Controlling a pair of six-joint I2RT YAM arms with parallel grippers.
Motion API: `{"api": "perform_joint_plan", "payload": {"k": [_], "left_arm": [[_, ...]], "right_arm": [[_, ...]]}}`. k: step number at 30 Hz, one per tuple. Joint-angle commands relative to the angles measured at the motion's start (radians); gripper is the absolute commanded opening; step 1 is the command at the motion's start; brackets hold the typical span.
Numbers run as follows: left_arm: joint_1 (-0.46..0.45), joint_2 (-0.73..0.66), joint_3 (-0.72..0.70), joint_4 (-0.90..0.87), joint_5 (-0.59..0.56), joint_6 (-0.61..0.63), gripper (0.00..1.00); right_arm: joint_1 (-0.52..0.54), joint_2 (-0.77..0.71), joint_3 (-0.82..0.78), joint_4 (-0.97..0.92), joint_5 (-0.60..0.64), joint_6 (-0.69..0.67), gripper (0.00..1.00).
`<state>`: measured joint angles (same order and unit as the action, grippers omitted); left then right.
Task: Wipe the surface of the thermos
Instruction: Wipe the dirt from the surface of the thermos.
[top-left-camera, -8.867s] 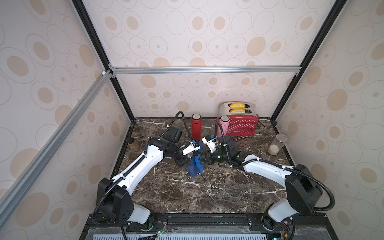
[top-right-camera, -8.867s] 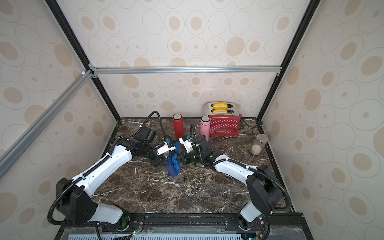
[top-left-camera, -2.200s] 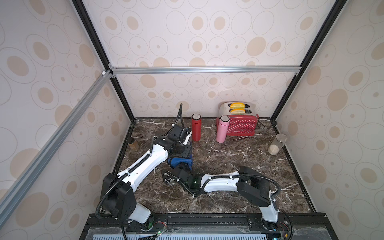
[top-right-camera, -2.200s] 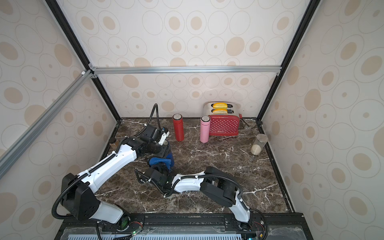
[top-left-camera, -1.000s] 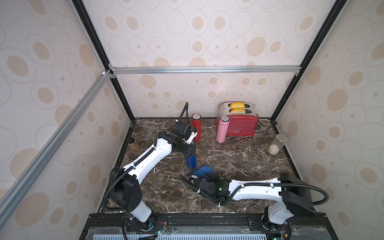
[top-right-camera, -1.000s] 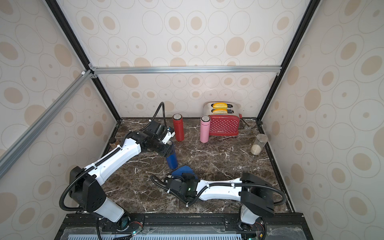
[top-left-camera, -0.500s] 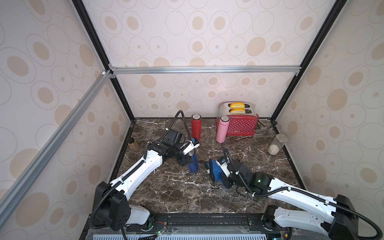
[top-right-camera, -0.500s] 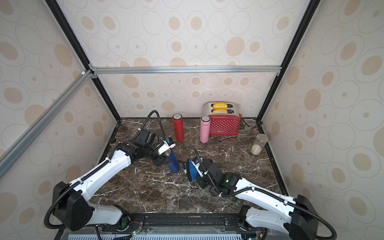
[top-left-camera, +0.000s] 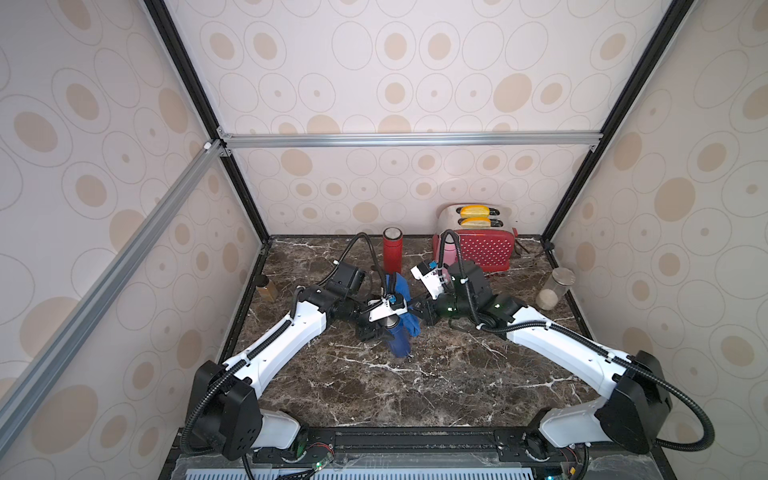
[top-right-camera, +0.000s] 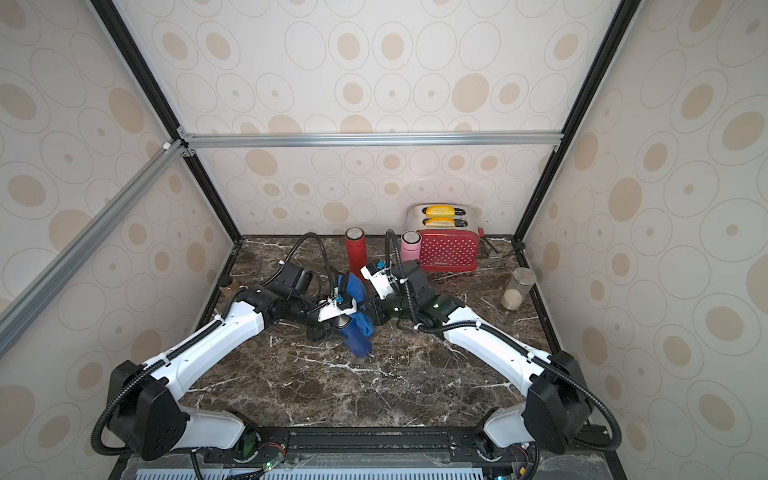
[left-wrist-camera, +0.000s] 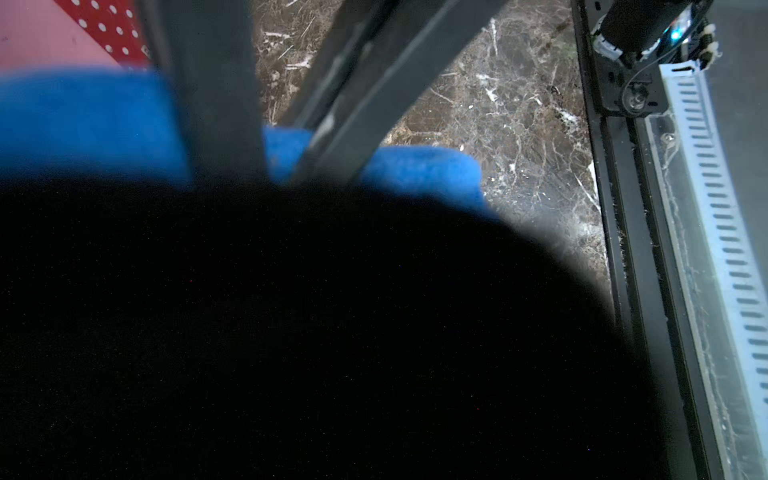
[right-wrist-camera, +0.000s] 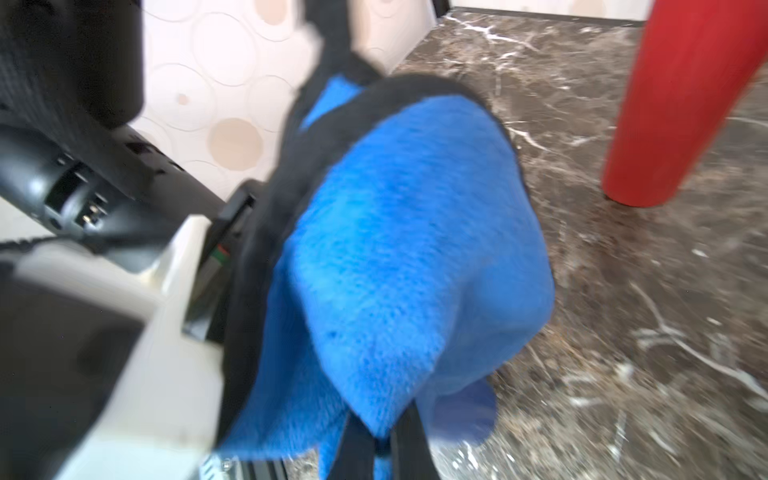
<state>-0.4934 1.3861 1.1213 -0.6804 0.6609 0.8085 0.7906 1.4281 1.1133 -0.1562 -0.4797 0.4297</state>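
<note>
**Item: blue thermos** – dark blue body with a silver top. It stands near the middle of the marble table, base down and top leaning toward the left arm. It shows in both top views.

**Left gripper** – closed around the upper part of the blue thermos with a jaw on either side, so it holds the thermos. In the left wrist view a dark, blurred mass fills most of the frame and the grip itself cannot be made out.

**Right gripper** – jaws pinched tight on the blue cloth. It sits just beside the blue thermos, on the side away from the left gripper.

**Blue cloth** – fluffy and bright blue, bunched up. It hangs from the right gripper against the top and side of the blue thermos, between the two grippers. The right wrist view shows it large and blurred, and the left wrist view shows an edge of it.

**Other things:**
- red thermos, upright, behind the grippers and apart from them
- pink thermos, upright, just beside the toaster
- red toaster at the back wall, two yellow pieces in its slots
- glass jar, near the right wall
</note>
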Motion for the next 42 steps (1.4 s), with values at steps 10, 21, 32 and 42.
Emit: {"api": "perform_joint_plan", "payload": {"k": [10, 21, 32, 42], "left_arm": [[-0.001, 0.026, 0.09, -0.037, 0.088, 0.131, 0.0], [-0.003, -0.014, 0.07, -0.061, 0.119, 0.161, 0.0], [-0.062, -0.083, 0.028, -0.043, 0.088, 0.174, 0.0], [-0.104, -0.091, -0.017, -0.013, 0.063, 0.173, 0.0]], "right_arm": [[0.002, 0.199, -0.239, 0.228, -0.126, 0.096, 0.0], [-0.061, 0.082, -0.092, 0.031, -0.26, -0.003, 0.0], [-0.054, 0.232, 0.073, -0.002, -0.438, -0.042, 0.0], [-0.036, 0.421, 0.016, 0.054, -0.442, -0.058, 0.0]]}}
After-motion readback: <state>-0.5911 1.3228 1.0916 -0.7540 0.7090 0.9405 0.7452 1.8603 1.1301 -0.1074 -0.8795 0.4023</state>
